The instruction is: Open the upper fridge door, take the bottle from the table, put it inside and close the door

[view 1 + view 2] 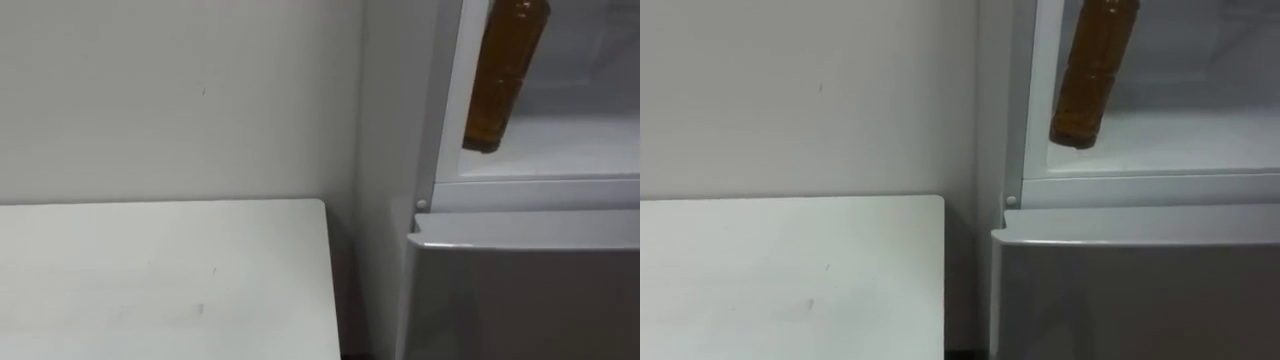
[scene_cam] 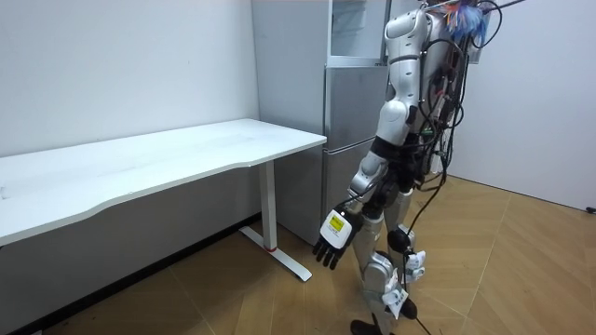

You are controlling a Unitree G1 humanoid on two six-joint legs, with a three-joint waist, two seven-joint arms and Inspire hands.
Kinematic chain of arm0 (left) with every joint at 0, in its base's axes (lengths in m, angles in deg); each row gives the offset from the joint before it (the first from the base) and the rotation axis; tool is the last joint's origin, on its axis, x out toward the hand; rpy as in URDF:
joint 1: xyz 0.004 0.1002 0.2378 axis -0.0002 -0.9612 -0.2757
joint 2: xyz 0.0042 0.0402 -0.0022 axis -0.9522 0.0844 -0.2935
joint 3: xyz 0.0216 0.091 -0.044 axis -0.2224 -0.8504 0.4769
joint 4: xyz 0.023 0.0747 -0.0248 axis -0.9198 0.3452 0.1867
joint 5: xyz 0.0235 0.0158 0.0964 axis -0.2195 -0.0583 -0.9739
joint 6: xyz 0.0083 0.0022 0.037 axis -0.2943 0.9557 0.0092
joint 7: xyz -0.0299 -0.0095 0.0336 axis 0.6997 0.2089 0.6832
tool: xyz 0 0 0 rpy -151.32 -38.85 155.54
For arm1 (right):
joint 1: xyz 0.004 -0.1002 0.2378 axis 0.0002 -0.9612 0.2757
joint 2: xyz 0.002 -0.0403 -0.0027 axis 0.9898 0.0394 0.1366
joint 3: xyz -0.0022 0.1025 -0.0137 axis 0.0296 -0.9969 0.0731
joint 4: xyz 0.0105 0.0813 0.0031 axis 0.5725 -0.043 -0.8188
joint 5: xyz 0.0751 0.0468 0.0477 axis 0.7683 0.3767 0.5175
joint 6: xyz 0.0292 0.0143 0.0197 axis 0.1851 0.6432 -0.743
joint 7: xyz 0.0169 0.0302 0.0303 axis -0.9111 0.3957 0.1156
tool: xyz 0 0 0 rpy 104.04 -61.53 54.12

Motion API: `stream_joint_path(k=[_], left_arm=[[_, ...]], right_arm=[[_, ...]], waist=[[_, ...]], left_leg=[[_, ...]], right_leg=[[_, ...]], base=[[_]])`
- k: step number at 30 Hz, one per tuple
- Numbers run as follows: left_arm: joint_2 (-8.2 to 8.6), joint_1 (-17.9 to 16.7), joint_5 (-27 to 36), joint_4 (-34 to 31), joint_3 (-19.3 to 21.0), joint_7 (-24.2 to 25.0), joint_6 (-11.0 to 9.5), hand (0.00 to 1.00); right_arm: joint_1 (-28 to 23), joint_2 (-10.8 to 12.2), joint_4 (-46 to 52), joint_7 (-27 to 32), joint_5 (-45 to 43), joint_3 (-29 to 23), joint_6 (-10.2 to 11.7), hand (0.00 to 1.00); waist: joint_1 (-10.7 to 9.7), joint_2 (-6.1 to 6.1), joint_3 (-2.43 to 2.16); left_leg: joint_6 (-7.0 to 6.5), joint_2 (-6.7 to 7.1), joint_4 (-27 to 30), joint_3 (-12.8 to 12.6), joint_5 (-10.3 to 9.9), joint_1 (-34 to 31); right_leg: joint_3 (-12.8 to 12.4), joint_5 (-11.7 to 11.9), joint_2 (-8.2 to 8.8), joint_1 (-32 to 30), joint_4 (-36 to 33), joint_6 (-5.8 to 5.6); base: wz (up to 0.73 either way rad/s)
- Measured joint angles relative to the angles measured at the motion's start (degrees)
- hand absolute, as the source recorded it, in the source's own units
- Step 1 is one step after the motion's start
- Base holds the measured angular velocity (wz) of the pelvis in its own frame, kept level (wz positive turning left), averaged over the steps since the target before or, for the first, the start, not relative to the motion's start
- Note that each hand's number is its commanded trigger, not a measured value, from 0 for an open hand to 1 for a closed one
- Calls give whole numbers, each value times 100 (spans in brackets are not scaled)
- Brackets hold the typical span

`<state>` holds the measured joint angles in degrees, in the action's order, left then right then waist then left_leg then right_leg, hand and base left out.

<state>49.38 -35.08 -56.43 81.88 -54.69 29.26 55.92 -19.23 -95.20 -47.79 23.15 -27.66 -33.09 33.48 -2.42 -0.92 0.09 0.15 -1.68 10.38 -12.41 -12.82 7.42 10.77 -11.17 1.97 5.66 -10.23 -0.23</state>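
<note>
An amber-brown bottle (image 1: 505, 75) hangs tilted in the open upper fridge compartment (image 1: 585, 140), its base just above the white shelf near the compartment's left frame. The picture's top edge cuts off the bottle's upper part, so what holds it is hidden. In the room view I stand right in front of the tall grey fridge (image 2: 349, 102). My left hand (image 2: 333, 237) hangs low at my side, away from the fridge, with fingers relaxed and nothing in it.
The shut lower fridge door (image 1: 520, 290) sits directly below the open compartment. A white table (image 1: 160, 280) stands against the wall to the left of the fridge, with a narrow gap between them. Wooden floor lies behind me.
</note>
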Motion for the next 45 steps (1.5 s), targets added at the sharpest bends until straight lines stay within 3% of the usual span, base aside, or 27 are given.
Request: stream_joint_path(k=[6, 11, 13, 18, 23, 27, 34, 40, 45], left_arm=[[-24, -79, -123, -87, 555, 18, -3, 0], [-67, -204, -123, -209, 589, 45, 1, 0], [-78, -218, -122, -241, 741, 46, 0, 0], [-111, -217, -123, -429, 864, -13, -23, 0], [-111, -239, -110, -546, 867, -122, -23, 0], [-116, -252, -117, -651, 860, -123, -29, 0], [-136, -324, -74, -644, 847, -137, -16, 0], [-157, -352, -113, -655, 834, -137, -8, 0], [-162, -357, -122, -653, 843, -137, 1, 0]], right_arm=[[-40, -273, 338, 130, 824, -670, -73, 0], [-96, -443, 1412, 425, 1330, -1226, -122, 0], [-51, -535, 1815, 655, 1492, -1615, -104, 0], [21, -732, 2257, 1151, 1661, -2039, -37, 0], [-78, -755, 3536, 1758, 1716, -2230, -37, 0], [-86, -922, 4693, 2312, 1680, -2238, 8, 0], [-78, -1128, 5686, 3280, 1639, -2639, 84, 0], [-181, -1128, 6752, 3917, 963, -2696, 179, 0], [-153, -1128, 6981, 4280, 731, -2746, 206, 0]], waist=[[-111, -160, 18], [-341, -263, 15], [-370, -283, 6], [-383, -316, -6], [-476, -316, -5], [-549, -348, -4], [-555, -437, -8], [-604, -390, 10], [-600, -360, -15]], left_leg=[[-9, 0, -63, -5, -8, 22], [-8, -4, -76, -10, -8, 21], [-9, 2, -87, -26, -8, 26], [-8, 1, -100, -124, -8, 48], [-9, 4, -100, -176, -6, -36], [-9, 2, -98, -253, -6, -81], [-9, 3, -94, -281, -6, -81], [-10, 1, -96, -285, -8, -94], [-18, -7, -102, -298, -20, -205]], right_leg=[[-57, -81, -6, -75, -172, 9], [-70, -72, -16, -75, -151, 12], [-86, -68, -14, -87, -146, 8], [-136, -68, -17, -94, -161, 7], [-206, -72, -12, -283, -252, 8], [-274, -73, -22, -370, -246, 6], [-273, -74, -20, -364, -250, 5], [-291, -84, -25, -383, -255, -1], [-312, -77, -34, -551, -370, 4]], base=[[-1], [0], [-4], [-9], [-10], [-8], [0], [0], [-2]])
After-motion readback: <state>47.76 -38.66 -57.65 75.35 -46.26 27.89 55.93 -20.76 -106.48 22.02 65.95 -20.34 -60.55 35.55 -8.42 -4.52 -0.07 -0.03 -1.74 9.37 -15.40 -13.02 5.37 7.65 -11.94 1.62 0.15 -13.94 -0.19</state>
